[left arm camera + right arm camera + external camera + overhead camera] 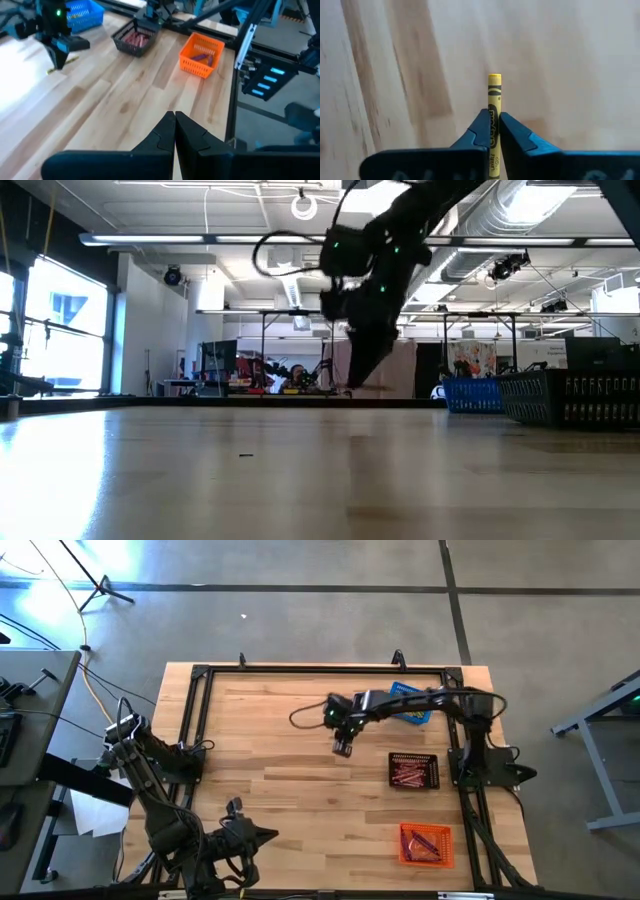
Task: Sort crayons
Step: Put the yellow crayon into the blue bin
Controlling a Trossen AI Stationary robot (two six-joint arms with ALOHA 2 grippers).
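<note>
A yellow crayon (494, 95) is between the fingers of my right gripper (494, 114), which is shut on it above the middle of the table (343, 748). The left wrist view shows the same gripper (59, 60) with yellow crayon ends on either side of its tips. Red crayons lie in the black basket (413, 770) and purple ones in the orange basket (426, 844). A blue basket (410, 702) stands at the far right, partly under the right arm. My left gripper (175, 116) is shut on nothing near the table's front left (268, 834). My right gripper pinches the yellow crayon's paper-wrapped shaft (494, 120), about midway along it, between its two fingertips. The fingers come from above, slanting down, and lie across the crayon. One end (494, 78) sticks out past the fingers. The crayon lies about level, seemingly just off the wood.
The three baskets stand in a column along the table's right side, near the right arm's base (485, 765). A black metal frame (195, 720) runs round the table's edges. Bare wood (280, 790) lies between the two arms.
</note>
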